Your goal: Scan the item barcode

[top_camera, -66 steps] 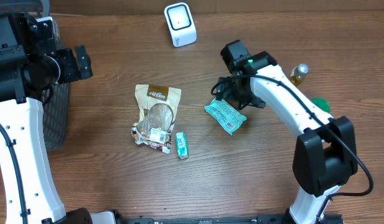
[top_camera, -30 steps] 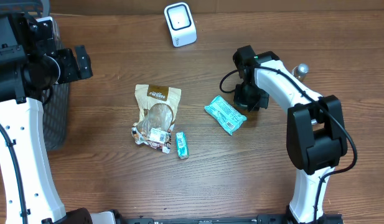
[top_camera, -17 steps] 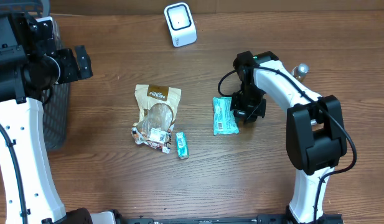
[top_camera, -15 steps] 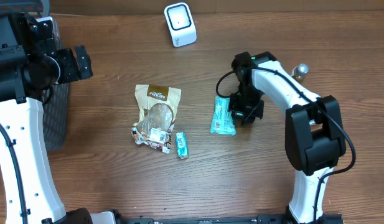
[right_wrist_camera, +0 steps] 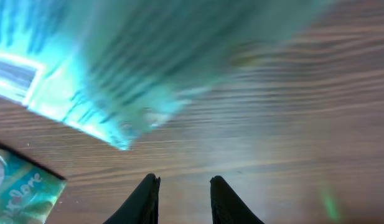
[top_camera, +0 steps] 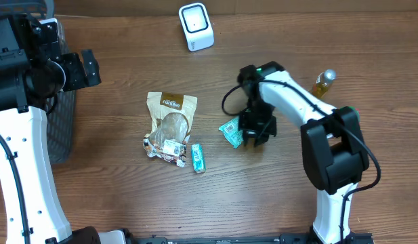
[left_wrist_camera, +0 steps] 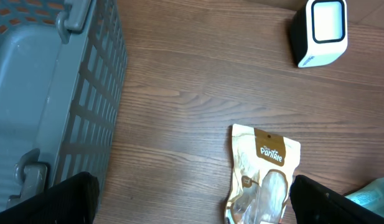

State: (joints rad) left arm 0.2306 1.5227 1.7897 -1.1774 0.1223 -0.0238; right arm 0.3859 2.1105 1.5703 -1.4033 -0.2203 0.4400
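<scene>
The teal crinkly plastic snack packet [top_camera: 230, 131] lay on the brown wooden counter [top_camera: 276, 196], right of the middle. It was well apart from the white box-shaped barcode scanner [top_camera: 196, 26] at the far edge. The right tool [right_wrist_camera: 184, 182] hung directly over the packet's right end. Its fingers stood only narrowly parted, with bare wood showing in the gap and nothing pinched. In the right wrist view the packet was a blurred teal mass beyond the fingertips, with a pale label patch near its left edge, too smeared to read.

The packet looked light, soft and slick, probably a film wrapper that buckles under pressure and slides on the wood. A pinch on a flat crimped end seal or a long edge seemed the safest hold. That would leave the label face smooth and uncovered for the scanner, whereas squeezing across the middle risked creasing the code or hiding it behind a finger.

The left tool [left_wrist_camera: 192, 182] was spread wide and empty, near the grey slatted plastic basket [left_wrist_camera: 48, 93]. The tan paper pouch with a clear window [top_camera: 169, 122] and the small green pack [top_camera: 197, 157] lay to the left of the packet, apart from it
</scene>
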